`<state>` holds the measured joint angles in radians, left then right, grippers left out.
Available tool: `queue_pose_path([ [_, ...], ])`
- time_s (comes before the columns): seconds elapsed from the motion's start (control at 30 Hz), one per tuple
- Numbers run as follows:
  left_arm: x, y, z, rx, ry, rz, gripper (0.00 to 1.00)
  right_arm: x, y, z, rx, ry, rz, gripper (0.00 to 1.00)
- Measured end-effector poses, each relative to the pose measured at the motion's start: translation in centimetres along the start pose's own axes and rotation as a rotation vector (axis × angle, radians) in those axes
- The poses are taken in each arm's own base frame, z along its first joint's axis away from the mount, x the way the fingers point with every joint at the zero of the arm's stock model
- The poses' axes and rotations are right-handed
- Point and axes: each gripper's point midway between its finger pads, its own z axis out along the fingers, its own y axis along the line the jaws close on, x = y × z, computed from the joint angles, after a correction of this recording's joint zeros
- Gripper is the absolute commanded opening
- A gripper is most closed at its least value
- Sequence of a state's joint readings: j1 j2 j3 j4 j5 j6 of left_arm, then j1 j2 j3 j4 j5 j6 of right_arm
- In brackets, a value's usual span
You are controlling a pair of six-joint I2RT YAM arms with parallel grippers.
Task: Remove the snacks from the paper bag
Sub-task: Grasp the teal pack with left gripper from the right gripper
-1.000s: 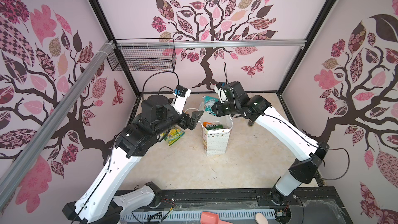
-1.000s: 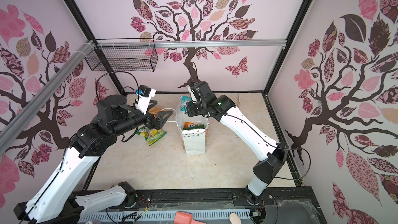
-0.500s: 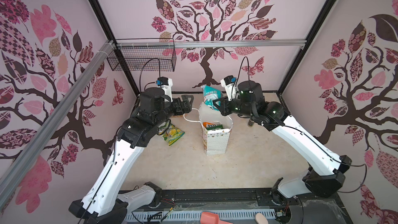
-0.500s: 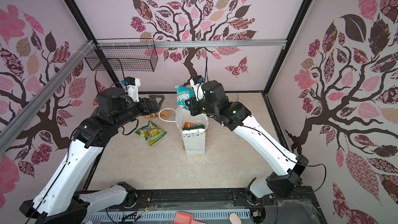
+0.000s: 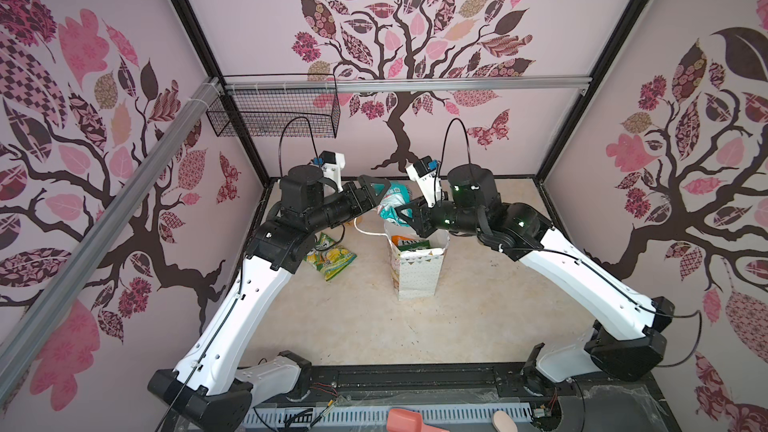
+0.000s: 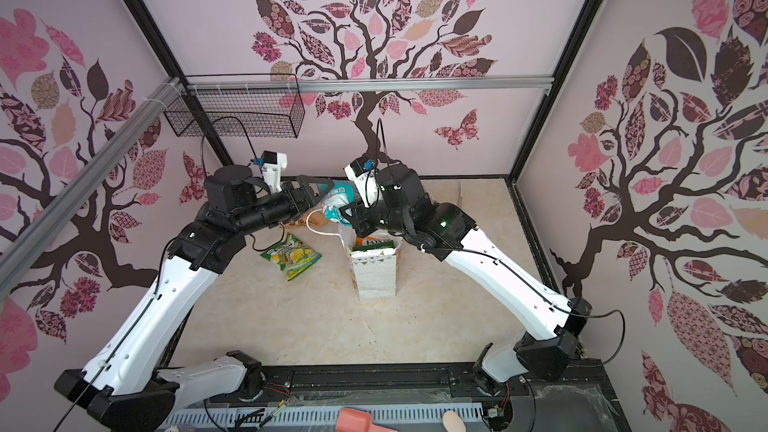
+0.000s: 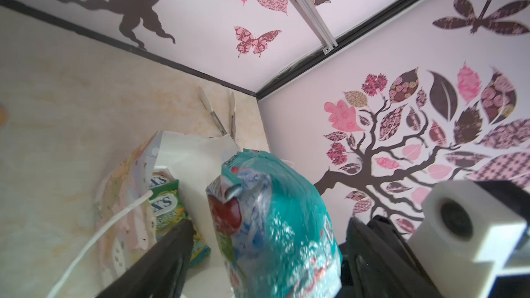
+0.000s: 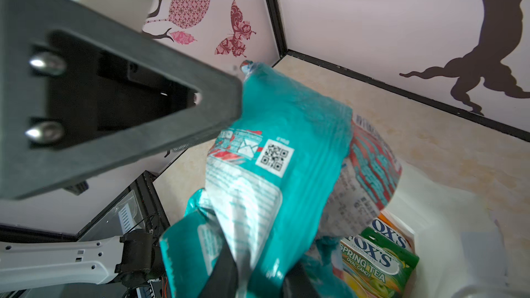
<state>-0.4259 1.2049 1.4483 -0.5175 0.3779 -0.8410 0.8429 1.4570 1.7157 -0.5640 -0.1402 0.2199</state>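
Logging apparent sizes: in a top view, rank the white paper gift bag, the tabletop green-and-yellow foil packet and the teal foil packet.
White paper gift bag
Green-and-yellow foil packet
Teal foil packet: partly hidden and raised, so unsure

Showing teal, silver and a red patch on the crinkly foil packet (image 5: 392, 201) at centre frame. Carrying fine dots and a triangle border on the tall white paper bag (image 5: 417, 280). Glowing green and yellow on the flat foil packet (image 5: 332, 257) left of centre.
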Motion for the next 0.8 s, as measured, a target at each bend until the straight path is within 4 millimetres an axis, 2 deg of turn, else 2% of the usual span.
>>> queue_pose_path([
  [0.3,0.6,-0.2,1.3,0.07,0.044,-0.068,0.36,0.1,0.3,0.1,-0.016,0.001,-0.004,0.0],
  [0.4,0.8,-0.4,1.6,0.096,0.053,-0.083,0.24,0.1,0.1,0.1,-0.012,0.001,-0.004,0.05],
  [0.57,0.8,-0.6,1.6,0.111,0.052,-0.077,0.0,0.0,0.2,0.2,-0.012,-0.005,-0.013,0.24],
  [0.63,0.6,-0.7,1.6,0.114,0.046,-0.07,0.0,0.0,0.1,0.3,-0.013,-0.01,-0.014,0.38],
  [0.8,0.4,-0.9,1.4,0.122,0.035,-0.046,0.0,0.0,0.1,0.4,-0.017,-0.028,-0.03,0.58],
])
